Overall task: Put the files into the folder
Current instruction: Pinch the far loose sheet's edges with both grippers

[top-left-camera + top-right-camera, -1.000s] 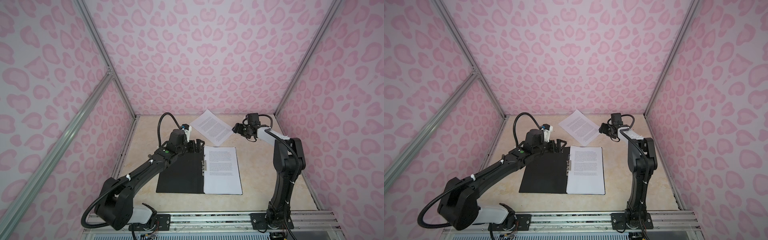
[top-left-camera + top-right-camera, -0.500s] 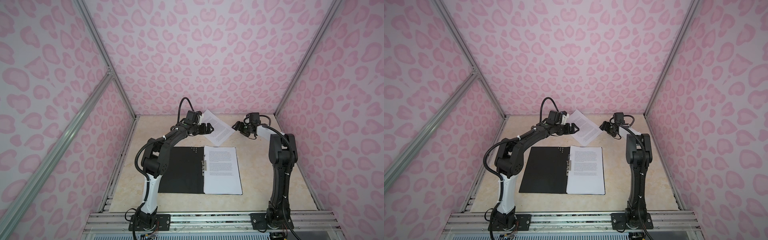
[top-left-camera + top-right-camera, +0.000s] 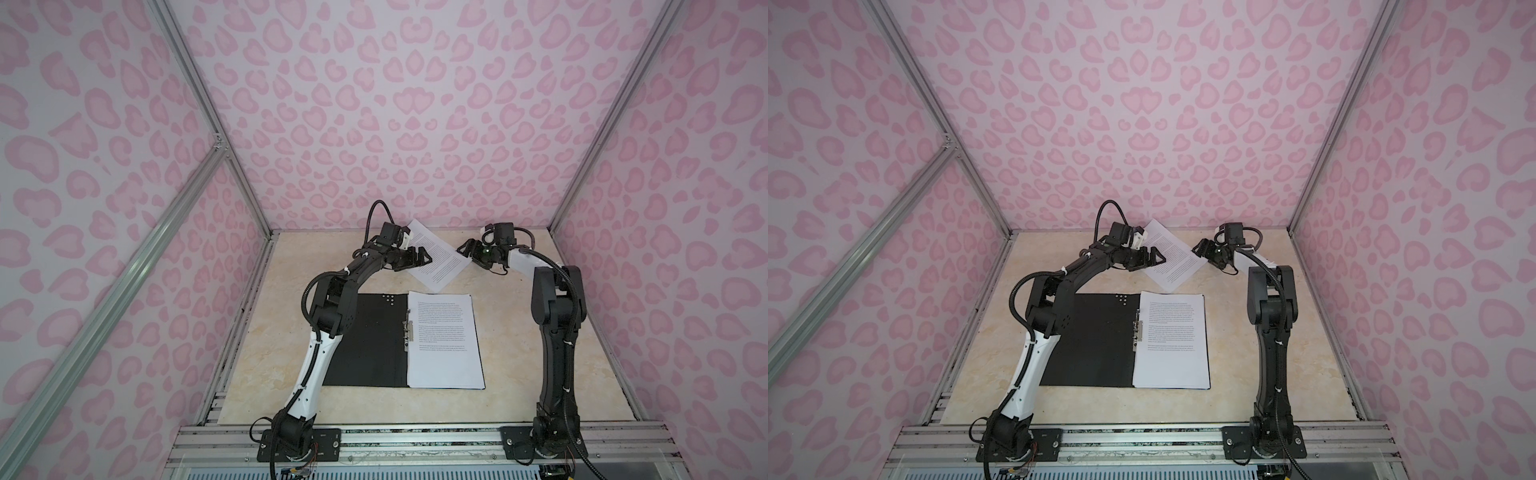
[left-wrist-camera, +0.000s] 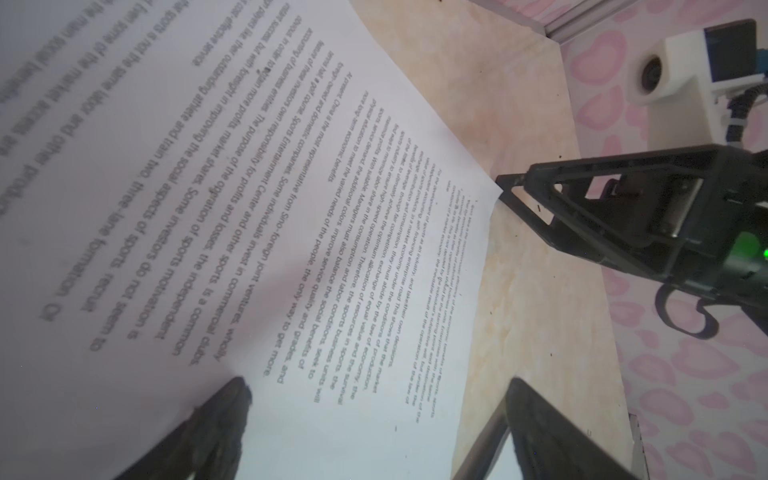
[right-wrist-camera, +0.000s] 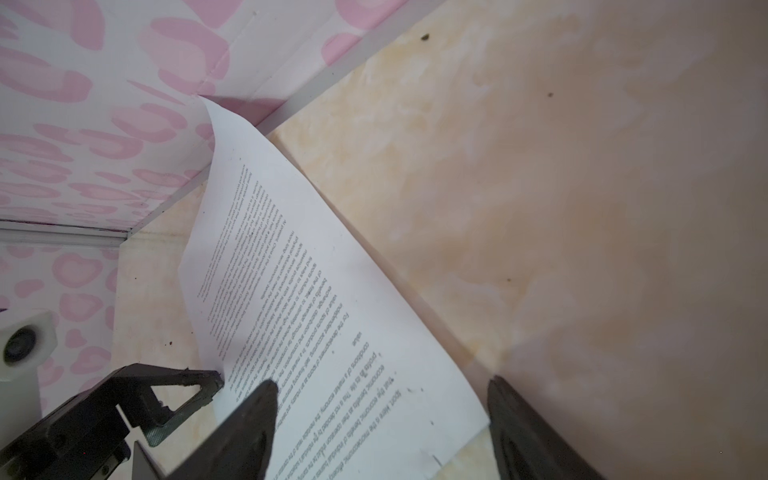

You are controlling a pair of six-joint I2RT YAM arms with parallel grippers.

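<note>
Sheet point(image 3: 440, 259): you find it beyond the folder point(image 3: 365, 340), long axis diagonal.
Left jaws: open, astride one edge.
Right jaws: open, astride the opposite corner.

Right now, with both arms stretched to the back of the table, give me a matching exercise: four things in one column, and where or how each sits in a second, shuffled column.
Column one:
1. loose sheet
2. folder
3. filed sheets
4. left gripper

Column two:
A. lying open, left half bare black
B. fingers apart, straddling a paper edge
C. lying skewed near the back wall
D. squared up on the folder's right half

Pairs: 1-C, 2-A, 3-D, 4-B.
</note>
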